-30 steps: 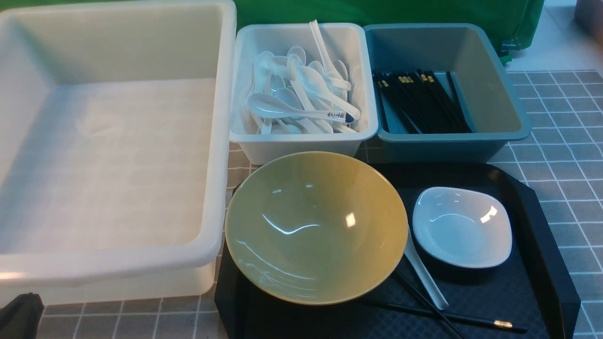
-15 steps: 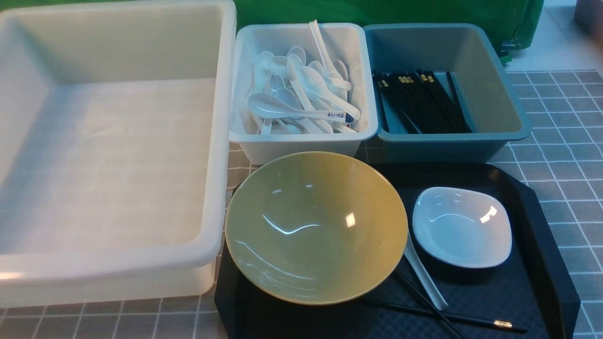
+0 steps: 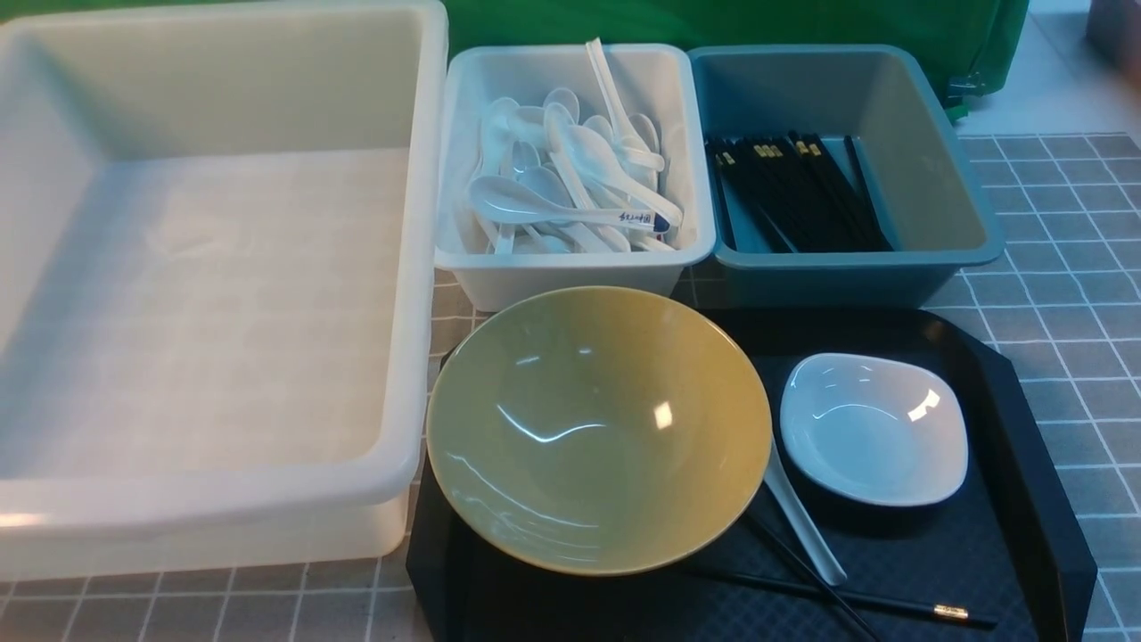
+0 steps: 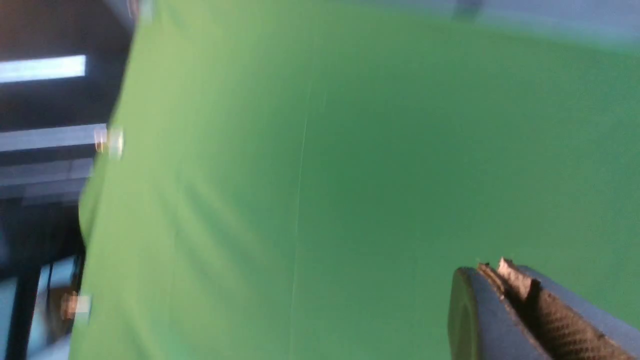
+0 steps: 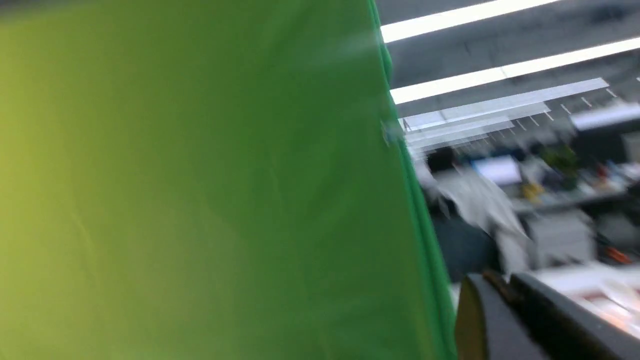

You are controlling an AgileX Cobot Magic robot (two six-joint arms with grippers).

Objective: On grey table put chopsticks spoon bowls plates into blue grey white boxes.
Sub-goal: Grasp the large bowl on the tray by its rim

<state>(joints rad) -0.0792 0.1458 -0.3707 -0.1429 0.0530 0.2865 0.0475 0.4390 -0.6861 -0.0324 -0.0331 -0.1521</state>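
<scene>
Left jaws off front view; glossy round bowl, perhaps ceramic.

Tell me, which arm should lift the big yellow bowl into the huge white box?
Probably the left. Neither arm shows in the front view, but the white box fills the robot's left side, and the yellow bowl sits just beside it on the black tray's left end.
</scene>
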